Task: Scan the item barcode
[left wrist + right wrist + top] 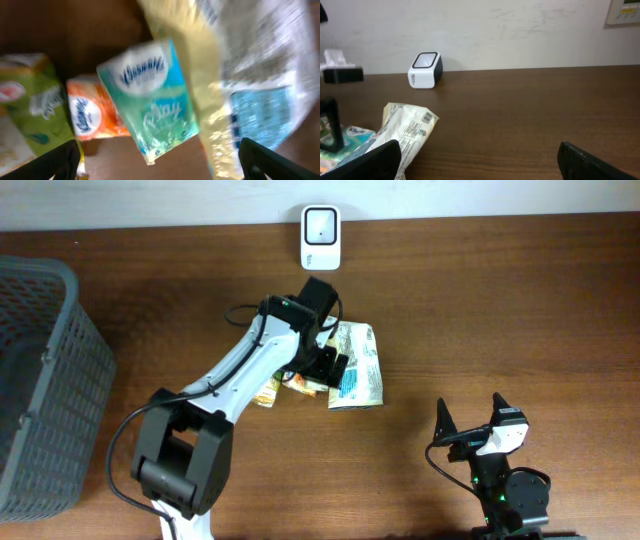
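The crinkled cream snack bag (358, 366) lies flat on the brown wooden table (500, 300), near the middle, below the scanner and well apart from it. Its left edge sits under the left arm's head. From the right wrist camera a small barcode (426, 117) shows on the bag's near upper corner. There is one such bag.

Beside it on the left sit three packs: a teal Kleenex one (150, 95) touching the bag, then an orange Kleenex one (90, 115), then a green one (35, 95). A pale shape at the lower left corner of the left wrist picture is cut off and cannot be made out. The bag is blurred in that picture, so the bag's print cannot be read there.

The left gripper (160, 155) hangs over the teal pack with its fingers spread wide, pinching nothing. From overhead the arm hides most of the packs.

One white scanner (320, 225) stands upright at the far edge by the wall. One grey slatted basket (40, 380) is at the far left, cut off by the frame.

The right gripper (477, 155) rests near the right front, its fingers spread, empty.
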Controlling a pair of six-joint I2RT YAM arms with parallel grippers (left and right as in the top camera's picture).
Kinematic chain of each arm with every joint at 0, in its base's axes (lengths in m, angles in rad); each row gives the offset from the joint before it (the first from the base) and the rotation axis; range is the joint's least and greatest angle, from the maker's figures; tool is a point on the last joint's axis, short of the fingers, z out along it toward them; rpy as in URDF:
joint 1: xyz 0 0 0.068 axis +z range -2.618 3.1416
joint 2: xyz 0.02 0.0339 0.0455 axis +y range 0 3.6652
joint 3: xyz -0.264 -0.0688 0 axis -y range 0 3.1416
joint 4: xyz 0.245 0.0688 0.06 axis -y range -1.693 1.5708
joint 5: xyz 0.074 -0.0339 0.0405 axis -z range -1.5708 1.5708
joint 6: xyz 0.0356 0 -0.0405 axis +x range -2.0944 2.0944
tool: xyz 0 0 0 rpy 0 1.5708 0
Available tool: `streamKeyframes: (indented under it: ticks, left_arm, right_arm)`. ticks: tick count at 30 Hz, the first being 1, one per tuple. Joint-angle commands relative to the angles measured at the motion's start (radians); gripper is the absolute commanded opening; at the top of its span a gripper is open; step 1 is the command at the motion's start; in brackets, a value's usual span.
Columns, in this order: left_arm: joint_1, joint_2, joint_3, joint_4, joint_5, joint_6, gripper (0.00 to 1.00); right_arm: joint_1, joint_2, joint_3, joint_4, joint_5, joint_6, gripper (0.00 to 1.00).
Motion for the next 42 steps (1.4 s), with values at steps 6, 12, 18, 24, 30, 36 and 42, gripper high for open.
streamKeyframes:
  ticks: [6, 12, 18, 24, 30, 36, 42]
  left_arm:
    - [0.299, 0.003, 0.633, -0.272, 0.010, 0.008, 0.99]
    - [0.521, 0.003, 0.645, -0.350, 0.047, 0.370, 0.99]
    - [0.537, 0.003, 0.645, -0.349, 0.032, 0.415, 0.99]
    - [0.537, 0.003, 0.645, -0.349, 0.032, 0.415, 0.99]
    - [0.537, 0.003, 0.645, -0.349, 0.032, 0.415, 0.99]
    - [0.537, 0.003, 0.645, -0.349, 0.032, 0.415, 0.99]
    - [0.537, 0.003, 0.645, -0.349, 0.032, 0.415, 0.99]
  right_arm:
    - [0.005, -0.005, -0.008, -0.002, 0.002, -0.005, 0.99]
    - [0.005, -0.005, -0.008, 0.037, -0.167, 0.063, 0.99]
    - [0.005, 0.283, 0.223, 0.011, -0.393, 0.315, 0.99]
    - [0.047, 1.345, 1.141, -0.719, -0.540, 0.126, 0.99]
    - [0.103, 1.861, 1.363, -0.621, -0.638, 0.128, 0.27]
    - [0.289, 1.896, 1.347, -0.590, -0.208, 0.466, 0.04]
    - [0.298, 2.041, 1.363, -0.595, -0.313, 0.449, 0.09]
